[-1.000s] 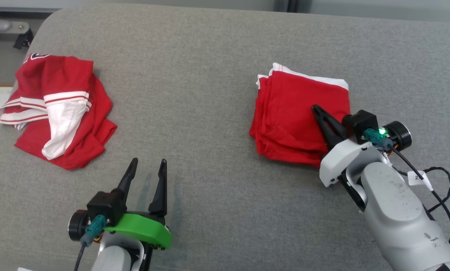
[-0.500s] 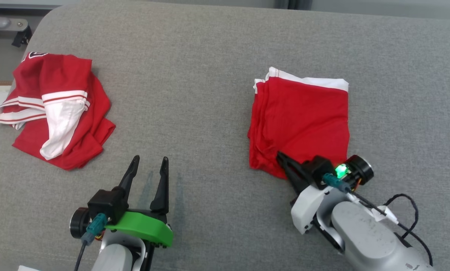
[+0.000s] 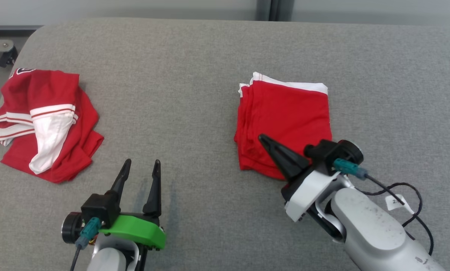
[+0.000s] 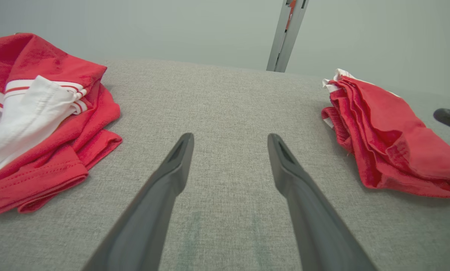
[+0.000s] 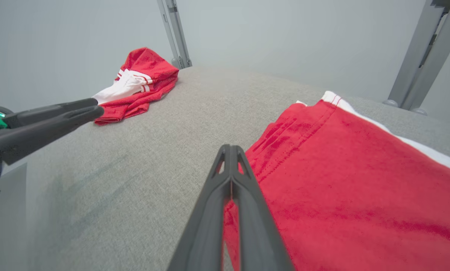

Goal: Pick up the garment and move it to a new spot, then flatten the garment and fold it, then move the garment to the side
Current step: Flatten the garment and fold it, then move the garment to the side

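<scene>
Folded red cloth garment with white trim [image 3: 285,120] lies flat, right of centre on the grey upholstered surface [image 3: 194,75]. Right gripper [image 3: 263,138], fingers pressed together on nothing, has backed off the cloth's top to its near-left corner. Reads as fold done, side move still to come. Left gripper [image 3: 142,163] spread wide, idle. Crumpled red-and-white jersey [image 3: 44,128] sits far left.

The folded garment [image 3: 285,120] lies on the padded surface [image 3: 179,75], right of centre. The crumpled garment [image 3: 44,124] lies on the same surface at its left edge, well apart from the folded one. The left gripper [image 3: 141,162] stands nearer the front, between the two garments. The right gripper [image 3: 262,138] points over the folded garment's front left part.
</scene>
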You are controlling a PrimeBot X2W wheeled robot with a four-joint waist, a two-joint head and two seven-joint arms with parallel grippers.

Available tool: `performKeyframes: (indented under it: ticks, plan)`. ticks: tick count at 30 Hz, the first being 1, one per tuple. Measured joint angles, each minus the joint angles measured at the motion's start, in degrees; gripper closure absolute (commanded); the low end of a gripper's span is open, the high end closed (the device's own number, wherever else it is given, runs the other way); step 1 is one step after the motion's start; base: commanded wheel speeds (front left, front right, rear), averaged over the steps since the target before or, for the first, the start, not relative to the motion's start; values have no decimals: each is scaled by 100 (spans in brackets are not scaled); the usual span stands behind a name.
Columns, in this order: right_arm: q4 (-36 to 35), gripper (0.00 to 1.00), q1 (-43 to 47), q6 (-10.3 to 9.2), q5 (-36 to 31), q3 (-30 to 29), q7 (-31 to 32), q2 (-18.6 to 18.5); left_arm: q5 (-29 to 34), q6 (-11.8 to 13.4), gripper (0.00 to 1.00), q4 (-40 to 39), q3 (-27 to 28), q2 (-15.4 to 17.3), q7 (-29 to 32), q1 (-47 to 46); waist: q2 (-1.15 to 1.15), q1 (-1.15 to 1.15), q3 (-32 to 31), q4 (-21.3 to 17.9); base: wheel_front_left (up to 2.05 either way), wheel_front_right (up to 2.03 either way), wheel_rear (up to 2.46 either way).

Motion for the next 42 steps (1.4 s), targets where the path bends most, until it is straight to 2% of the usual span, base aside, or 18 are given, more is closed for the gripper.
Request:
performKeyframes:
  ticks: [5,6,7,8,16,20,29,35,42]
  plan:
    - [-541,100,472,-1,-525,-1590,0,231,168,0,0,-23,224,0,0,44,0,0,-127,-175,0,0,0]
    - [-583,82,594,-1,-631,-1942,-1,313,208,0,0,-23,267,0,0,69,0,0,-157,-219,0,0,0]
    - [-602,54,709,-1,-756,-2257,-1,383,247,0,0,-24,307,1,0,93,0,0,-185,-265,0,0,0]
    - [-635,0,823,-1,-895,-2512,0,442,298,0,0,-24,339,4,0,115,0,0,-215,-312,0,0,0]
    - [-605,0,1443,-1,-1385,-3802,-1,684,472,0,0,-82,595,12,0,293,0,0,-426,-623,0,0,0]
    - [-543,0,1711,-1,-1468,-4021,-1,723,546,0,0,-85,619,11,0,438,0,0,-496,-717,0,0,0]
    - [-246,0,1666,-1,-1469,-3922,0,740,588,0,0,-148,586,9,0,435,0,0,-376,-638,0,0,0]
    - [201,0,878,-1,-1599,-3656,-1,743,519,0,0,-255,433,4,-1,112,0,0,-28,-501,0,0,0]
    - [1155,0,-246,-1,-1766,-3362,-1,749,427,0,0,-231,238,4,0,-269,0,0,506,-282,0,0,0]
